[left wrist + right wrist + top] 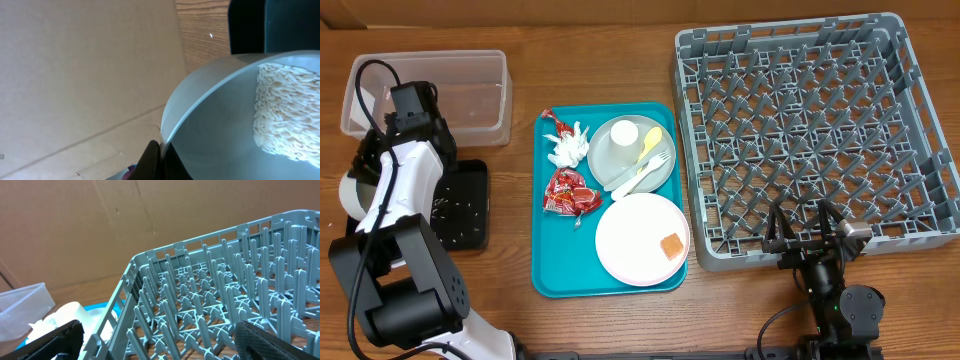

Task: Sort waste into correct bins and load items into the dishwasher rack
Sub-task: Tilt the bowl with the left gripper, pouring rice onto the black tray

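- One clear rectangular plastic tub (470,95) sits far left.
- Left gripper (159,150), at the left edge beside the black tray, is pressed together on the rim of one tilted white bowl (215,110). A clump of loose white rice grains (285,110) lies in the bowl.
- One shallow black rectangular tray (470,180), near of the tub, holds a few white specks.
- One teal serving tray (542,270) at centre carries:
  - one crumpled white napkin (570,145)
  - one crinkled shiny red wrapper (570,192)
  - one grey round plate (620,172) bearing one small white cup (625,135), one pale yellow plastic spoon (651,143) and one fork (642,180)
  - one white round plate (630,240) with one small orange food cube (671,246)
- One large square grey plastic grid rack (686,130) stands right.
- Right gripper (803,225), jaws spread wide, hovers at the rack's near edge holding nothing.
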Tool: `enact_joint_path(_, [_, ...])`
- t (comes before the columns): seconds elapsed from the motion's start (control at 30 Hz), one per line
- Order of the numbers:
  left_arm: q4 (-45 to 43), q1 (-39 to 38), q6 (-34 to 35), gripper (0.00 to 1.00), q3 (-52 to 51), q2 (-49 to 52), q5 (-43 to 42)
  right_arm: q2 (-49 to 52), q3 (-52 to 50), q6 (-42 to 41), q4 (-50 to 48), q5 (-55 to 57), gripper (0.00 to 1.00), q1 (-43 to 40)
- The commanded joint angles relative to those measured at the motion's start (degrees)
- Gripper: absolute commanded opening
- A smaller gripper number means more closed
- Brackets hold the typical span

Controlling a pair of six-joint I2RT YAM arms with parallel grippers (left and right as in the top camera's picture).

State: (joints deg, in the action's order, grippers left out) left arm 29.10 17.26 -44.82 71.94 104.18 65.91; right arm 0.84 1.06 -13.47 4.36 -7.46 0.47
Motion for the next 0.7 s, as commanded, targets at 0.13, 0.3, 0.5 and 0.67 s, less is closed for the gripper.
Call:
enact_joint_path(0.13, [-7.1,-0.8,-9.2,0.04,-0.4,0.5,4.9,-0.5,-0.6,0.0,-0.2,0.3,1.00,-0.1])
enact_joint_path(0.3, [-2.0,-1.0,-6.5,0.04,-0.8,0.5,1.4,-0.5,-0.6,0.0,-0.2,0.3,1.00,-0.1])
enact_joint_path(0.5, [-3.0,-1.5,-3.8,0.04,-1.7,0.5,1.4,-0.5,-0.6,0.0,-0.2,0.3,1.00,-0.1])
enact_joint_path(0.67, [-4.6,-1.7,-10.5,0.04,-2.7,0.5,1.8,-0.5,-0.6,0.0,-0.2,0.3,1.00,-0.1])
